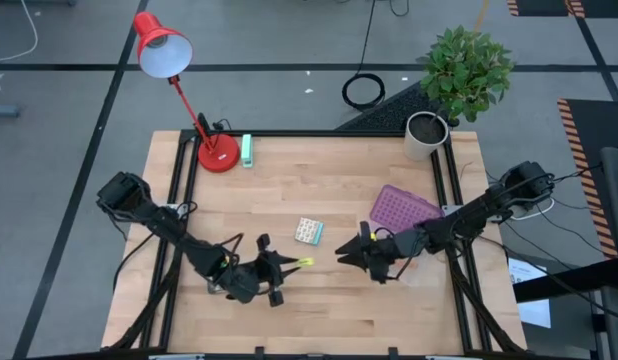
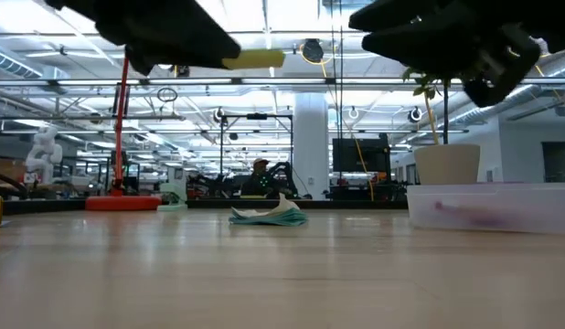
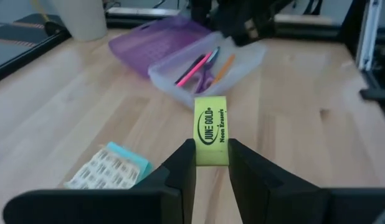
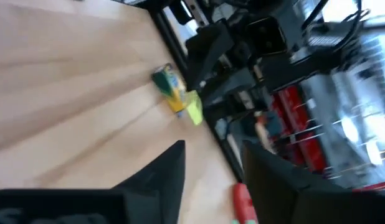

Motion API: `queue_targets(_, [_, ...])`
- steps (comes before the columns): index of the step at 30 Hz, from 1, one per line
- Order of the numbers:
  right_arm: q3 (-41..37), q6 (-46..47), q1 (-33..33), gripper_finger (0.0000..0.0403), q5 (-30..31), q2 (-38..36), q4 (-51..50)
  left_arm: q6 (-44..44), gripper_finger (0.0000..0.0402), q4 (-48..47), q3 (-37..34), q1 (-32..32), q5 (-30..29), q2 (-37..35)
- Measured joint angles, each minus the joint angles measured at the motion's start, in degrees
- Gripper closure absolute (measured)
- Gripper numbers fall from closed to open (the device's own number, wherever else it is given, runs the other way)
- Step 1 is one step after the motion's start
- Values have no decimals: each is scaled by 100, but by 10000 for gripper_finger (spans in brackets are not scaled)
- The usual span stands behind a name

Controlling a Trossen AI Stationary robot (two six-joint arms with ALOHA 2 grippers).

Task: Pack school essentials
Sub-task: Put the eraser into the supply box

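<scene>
My left gripper (image 1: 292, 266) is shut on a small yellow eraser (image 3: 211, 124) printed with black lettering and holds it above the table's middle. A pale patterned square pack (image 1: 309, 232) lies flat on the wood just beyond it. To the right, a clear case tray (image 3: 205, 65) holds pink and orange pencils and purple scissors. Its purple lid (image 1: 404, 208) lies behind it. My right gripper (image 1: 351, 248) hovers open and holds nothing, left of the tray, facing the left gripper. A yellow-green box (image 4: 169, 86) lies on the table by the left arm. My left gripper pinches the eraser's two long edges near its rear end (image 3: 211, 157) between its two fingers. The fingers run along the eraser, about level, pointing toward the table's right. The eraser's front end (image 2: 260, 59) sticks out past the fingertips, level and lifted clear of the table.
A red desk lamp (image 1: 214, 150) and a small mint-green block (image 1: 247, 150) stand at the far left. A potted plant (image 1: 429, 130) stands at the far right corner. Bare wood lies along the near edge (image 1: 319, 320).
</scene>
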Motion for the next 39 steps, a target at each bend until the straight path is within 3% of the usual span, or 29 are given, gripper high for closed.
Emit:
queue_targets(5, [2,-506,-127,212,-220,0,35,143,314,338,0,145,313,1])
queue_targets(11, [61,-580,-210,205,-612,124,230,325,314,734,0,400,820,-1])
queue_targets(21, [576,-1562,-255,215,-608,685,246,459,314,978,2,815,1634,-1])
queue_targets(32, [581,-1526,-459,219,-785,684,75,464,314,960,2,1017,1841,-1])
queue_targets(39, [581,-1567,-459,271,-785,684,72,459,314,958,2,1093,1940,-1])
